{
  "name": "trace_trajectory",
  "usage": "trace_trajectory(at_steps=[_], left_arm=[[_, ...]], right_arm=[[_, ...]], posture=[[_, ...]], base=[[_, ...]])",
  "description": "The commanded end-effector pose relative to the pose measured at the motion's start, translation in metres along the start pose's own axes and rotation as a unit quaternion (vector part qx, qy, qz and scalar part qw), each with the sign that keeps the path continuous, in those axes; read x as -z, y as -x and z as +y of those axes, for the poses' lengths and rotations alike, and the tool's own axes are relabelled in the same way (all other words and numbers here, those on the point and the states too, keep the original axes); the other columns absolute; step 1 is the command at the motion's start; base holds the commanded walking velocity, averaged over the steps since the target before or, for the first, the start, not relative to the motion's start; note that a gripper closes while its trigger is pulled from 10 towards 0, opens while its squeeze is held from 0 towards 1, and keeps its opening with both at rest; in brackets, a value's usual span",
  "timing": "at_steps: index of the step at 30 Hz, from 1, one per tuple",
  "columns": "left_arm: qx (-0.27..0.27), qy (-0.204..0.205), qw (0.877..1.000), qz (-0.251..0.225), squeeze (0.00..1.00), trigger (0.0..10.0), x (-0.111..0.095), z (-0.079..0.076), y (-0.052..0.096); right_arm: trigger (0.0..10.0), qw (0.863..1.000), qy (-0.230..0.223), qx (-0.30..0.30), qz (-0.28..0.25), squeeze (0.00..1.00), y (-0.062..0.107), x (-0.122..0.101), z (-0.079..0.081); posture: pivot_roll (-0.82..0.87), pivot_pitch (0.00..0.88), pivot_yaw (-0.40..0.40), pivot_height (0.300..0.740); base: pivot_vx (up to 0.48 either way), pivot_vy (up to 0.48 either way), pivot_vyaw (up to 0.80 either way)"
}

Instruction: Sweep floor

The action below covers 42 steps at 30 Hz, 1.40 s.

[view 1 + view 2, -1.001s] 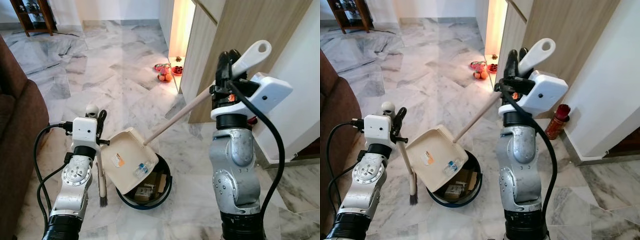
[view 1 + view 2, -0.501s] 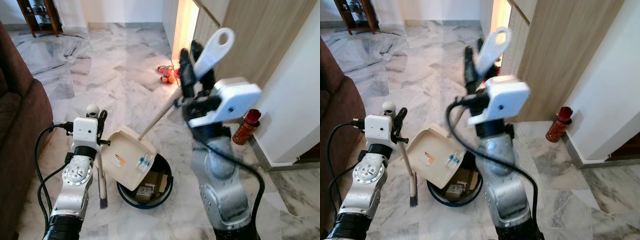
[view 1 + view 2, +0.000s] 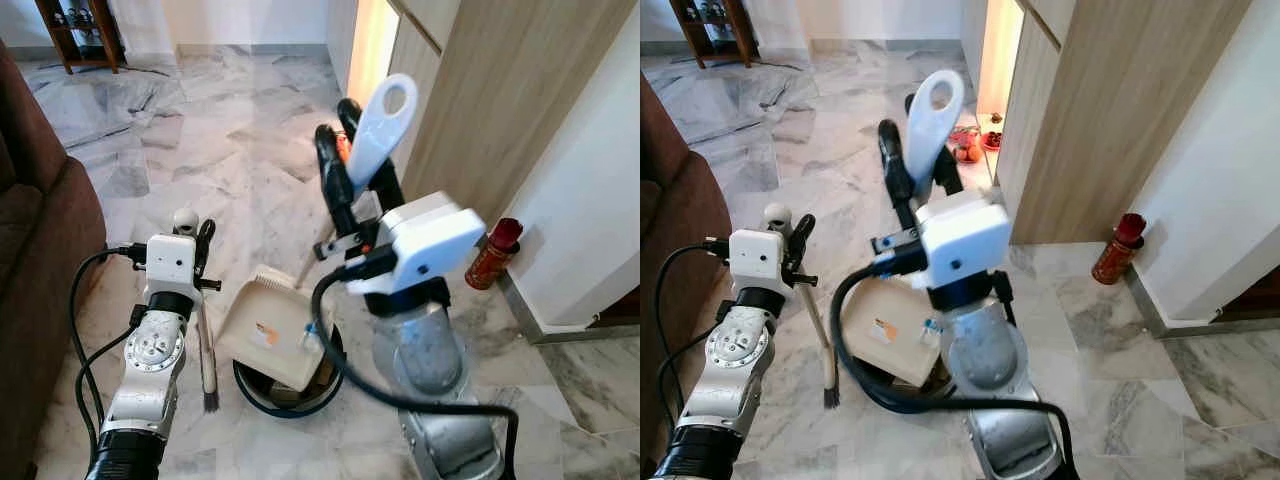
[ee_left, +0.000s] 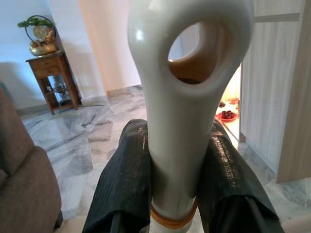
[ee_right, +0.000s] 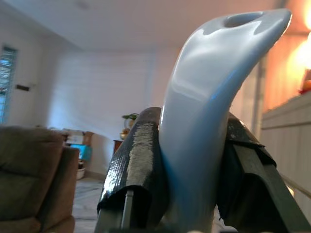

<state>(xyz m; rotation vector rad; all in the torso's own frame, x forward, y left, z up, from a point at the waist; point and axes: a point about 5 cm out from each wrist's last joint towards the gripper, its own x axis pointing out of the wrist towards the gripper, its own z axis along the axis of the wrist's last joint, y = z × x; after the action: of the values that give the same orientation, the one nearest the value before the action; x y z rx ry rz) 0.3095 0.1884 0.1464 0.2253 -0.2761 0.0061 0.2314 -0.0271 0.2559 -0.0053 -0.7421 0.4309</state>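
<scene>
My left gripper (image 3: 200, 245) is shut on the thin handle of a small broom (image 3: 208, 350). The broom hangs upright with its dark bristles (image 3: 211, 402) at the marble floor, and its white looped top (image 4: 187, 92) sits between the black fingers (image 4: 124, 179). My right gripper (image 3: 345, 125) is raised at the centre and shut on the dustpan's long handle just below its white loop (image 3: 383, 118). The cream dustpan (image 3: 268, 335) tilts steeply over a round black bin (image 3: 290, 392), and small bits of litter (image 3: 306, 338) lie at its lower edge.
A brown sofa (image 3: 30, 240) runs along the left. A wooden cabinet (image 3: 480, 90) and white wall stand on the right, with a red can (image 3: 494, 253) at their base. Red and orange items (image 3: 962, 148) sit on the floor by the cabinet. Open marble floor (image 3: 220, 130) lies ahead.
My right arm has swung left and toward the centre, lifting the handle more upright. The dustpan has tipped flatter over the bin. The left arm and broom have stayed put.
</scene>
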Motion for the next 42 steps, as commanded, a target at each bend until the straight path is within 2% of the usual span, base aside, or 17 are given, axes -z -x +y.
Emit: trace_trajectory(at_steps=[1,8,15,28,33,35,36,39,40,41,42], left_arm=[[0.007,-0.006,0.999,-0.039,0.00,10.0,-0.014,-0.001,-0.004],[0.007,-0.008,0.999,-0.040,0.00,10.0,-0.014,0.001,-0.005],[0.011,-0.016,0.999,-0.043,0.00,10.0,-0.015,0.000,-0.005],[0.034,-0.046,0.997,-0.047,0.00,10.0,-0.015,-0.005,-0.003],[0.048,-0.058,0.996,-0.048,0.00,10.0,-0.014,-0.010,-0.003],[0.050,-0.058,0.996,-0.049,0.00,10.0,-0.013,-0.012,-0.003],[0.050,-0.058,0.996,-0.049,0.00,10.0,-0.013,-0.012,-0.003],[0.049,-0.058,0.996,-0.050,0.00,10.0,-0.014,-0.011,-0.004],[0.049,-0.057,0.996,-0.049,0.00,10.0,-0.014,-0.011,-0.004],[0.051,-0.056,0.996,-0.045,0.00,10.0,-0.012,-0.012,-0.004],[0.055,-0.055,0.996,-0.044,0.00,10.0,-0.012,-0.013,-0.004]], right_arm=[[10.0,0.997,-0.009,0.001,-0.078,0.00,-0.002,-0.030,0.007],[10.0,0.996,-0.008,0.017,-0.092,0.00,-0.002,-0.036,0.010],[10.0,0.994,0.015,0.046,-0.101,0.00,-0.004,-0.039,0.004],[10.0,0.984,0.090,0.088,-0.123,0.00,-0.004,-0.042,-0.002],[10.0,0.983,0.109,0.106,-0.104,0.00,-0.005,-0.036,-0.007],[10.0,0.979,0.128,0.140,-0.070,0.00,-0.007,-0.023,-0.024],[10.0,0.979,0.128,0.140,-0.070,0.00,-0.007,-0.023,-0.024],[10.0,0.973,0.135,0.183,-0.032,0.00,-0.006,-0.011,-0.046],[10.0,0.970,0.145,0.192,-0.021,0.00,-0.006,-0.007,-0.053],[10.0,0.964,0.178,0.199,0.004,0.00,-0.005,0.004,-0.067],[10.0,0.958,0.191,0.215,0.016,0.00,-0.001,0.010,-0.078]], posture=[[-0.03,0.103,-0.039,0.740],[-0.02,0.105,-0.041,0.740],[-0.02,0.105,-0.042,0.740],[-0.01,0.099,-0.048,0.740],[-0.01,0.097,-0.049,0.740],[-0.01,0.089,-0.053,0.740],[-0.01,0.089,-0.053,0.740],[-0.01,0.085,-0.054,0.740],[-0.01,0.082,-0.054,0.740],[-0.01,0.080,-0.053,0.740],[-0.01,0.080,-0.053,0.740]], base=[[0.000,0.000,0.00],[0.000,0.000,0.00],[0.000,0.000,0.00],[0.000,0.000,0.00],[0.000,0.000,0.00],[0.000,0.000,0.00],[0.000,0.000,0.00],[0.000,0.000,0.00],[0.000,0.000,0.00],[0.000,0.000,0.00],[0.000,0.000,0.00]])
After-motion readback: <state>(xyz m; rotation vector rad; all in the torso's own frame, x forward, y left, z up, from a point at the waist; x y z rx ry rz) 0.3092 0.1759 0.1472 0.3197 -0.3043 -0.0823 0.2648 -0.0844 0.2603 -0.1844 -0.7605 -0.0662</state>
